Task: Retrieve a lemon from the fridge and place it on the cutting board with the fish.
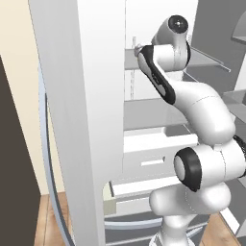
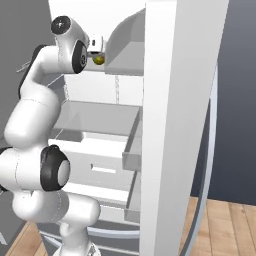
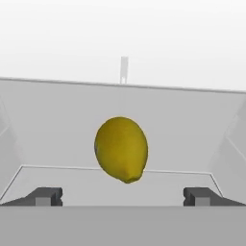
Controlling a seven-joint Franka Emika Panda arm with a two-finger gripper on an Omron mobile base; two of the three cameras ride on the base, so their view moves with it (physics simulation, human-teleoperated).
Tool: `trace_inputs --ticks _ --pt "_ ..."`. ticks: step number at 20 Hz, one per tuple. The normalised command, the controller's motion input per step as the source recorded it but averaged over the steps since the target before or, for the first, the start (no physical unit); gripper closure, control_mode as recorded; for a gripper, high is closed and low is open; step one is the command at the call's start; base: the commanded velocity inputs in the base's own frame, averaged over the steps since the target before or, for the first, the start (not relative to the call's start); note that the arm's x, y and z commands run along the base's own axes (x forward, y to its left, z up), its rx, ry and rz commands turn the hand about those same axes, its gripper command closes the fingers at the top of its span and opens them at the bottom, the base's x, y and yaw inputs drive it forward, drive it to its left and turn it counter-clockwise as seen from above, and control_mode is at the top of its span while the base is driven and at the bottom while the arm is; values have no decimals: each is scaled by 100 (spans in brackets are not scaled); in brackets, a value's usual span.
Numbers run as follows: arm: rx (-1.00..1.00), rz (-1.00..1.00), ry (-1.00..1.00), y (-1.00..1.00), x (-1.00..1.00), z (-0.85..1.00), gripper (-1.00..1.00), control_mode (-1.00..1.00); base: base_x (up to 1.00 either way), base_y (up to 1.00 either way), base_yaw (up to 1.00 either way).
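Fridge is found open, and the arm is reached in to an upper shelf. The lemon is seen dead centre in the hand view, resting on that shelf, ahead of the spread fingertips and not touched by either. The gripper is released, nothing grasped. In the right base view the lemon sits at 3 o'clock of the wrist. Approach is still under way; grasp, withdrawal and placing on the board are left.
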Motion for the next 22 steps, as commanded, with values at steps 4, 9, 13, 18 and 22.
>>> trace_inputs --ticks 4,9,13,18,22 --pt "2 0 1 0 57 -2 -100 -100 0 0 0" --pt "1 -1 4 0 53 -2 -100 -100 0 0 0" --pt "0 -3 12 0 21 -5 -100 -100 0 0 0" --pt "0 -3 16 0 4 -9 -100 -100 0 0 0" --pt "0 -2 9 0 0 -10 -100 -100 0 0 0"
